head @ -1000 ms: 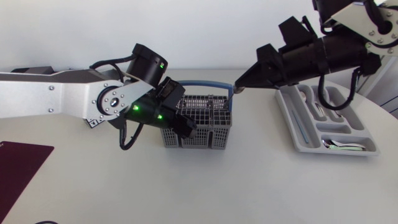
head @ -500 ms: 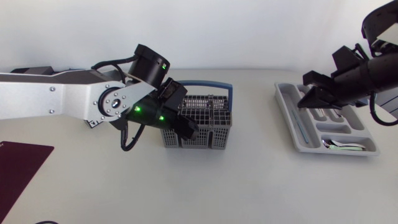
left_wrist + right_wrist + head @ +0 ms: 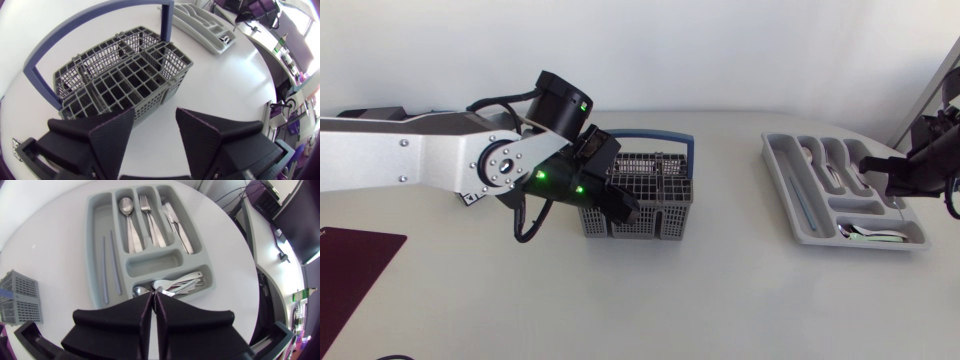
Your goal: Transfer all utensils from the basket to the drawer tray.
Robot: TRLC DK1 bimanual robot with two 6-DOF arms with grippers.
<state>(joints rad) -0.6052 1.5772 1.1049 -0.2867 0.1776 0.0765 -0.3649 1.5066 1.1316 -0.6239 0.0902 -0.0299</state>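
Right gripper (image 3: 152,295) is pressed fully closed with nothing in it, above the right side of the pale grey plastic drawer tray (image 3: 95,240). A steel spoon (image 3: 128,217), fork (image 3: 150,220) and knives (image 3: 176,225) lie in its far slots. More steel cutlery (image 3: 175,284) sits in the cross slot just ahead of the gripper. Left gripper (image 3: 155,120) stands wide apart, holding nothing, just beside the grey plastic grid basket (image 3: 125,75) with its blue hoop handle (image 3: 167,22). The basket is well left of the tray on the white surface (image 3: 720,290).
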